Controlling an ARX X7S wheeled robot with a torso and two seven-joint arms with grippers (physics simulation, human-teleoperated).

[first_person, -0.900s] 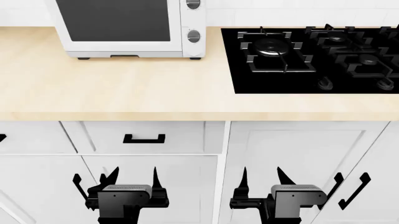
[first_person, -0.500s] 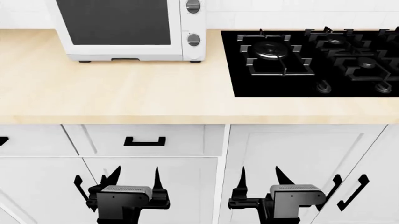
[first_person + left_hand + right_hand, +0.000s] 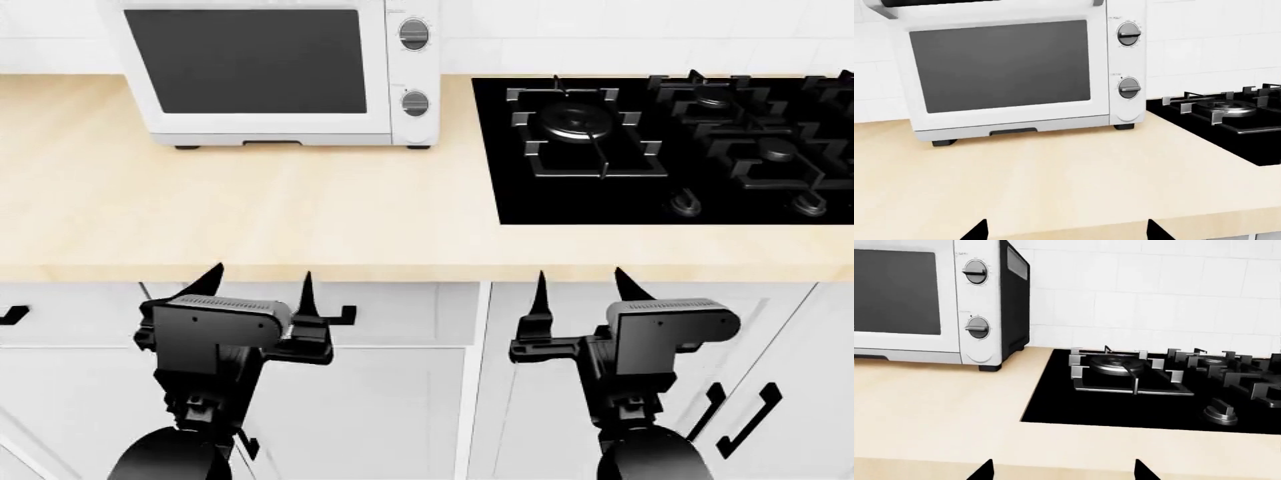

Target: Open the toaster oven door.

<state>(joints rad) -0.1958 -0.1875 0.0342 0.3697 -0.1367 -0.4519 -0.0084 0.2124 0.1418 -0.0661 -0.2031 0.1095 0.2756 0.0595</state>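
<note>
Head view shows the toaster oven (image 3: 274, 72) standing at the back of the wooden counter (image 3: 267, 215), left of the black gas hob (image 3: 667, 140), with the door (image 3: 247, 65) flat against its front, so the task looks not yet begun. Both arms sit low in front of the white cabinets, at the counter's front edge and well apart from the oven: the left gripper (image 3: 260, 290) has its fingers spread with nothing between them, and the right gripper (image 3: 581, 290) is likewise spread and empty. From the left wrist the closed door fills the upper part, its silver bar handle (image 3: 987, 4) running along the top edge beside the two knobs. What remains, as I judge it, is everything: reach the handle, close on it, and swing the door outward and down
</note>
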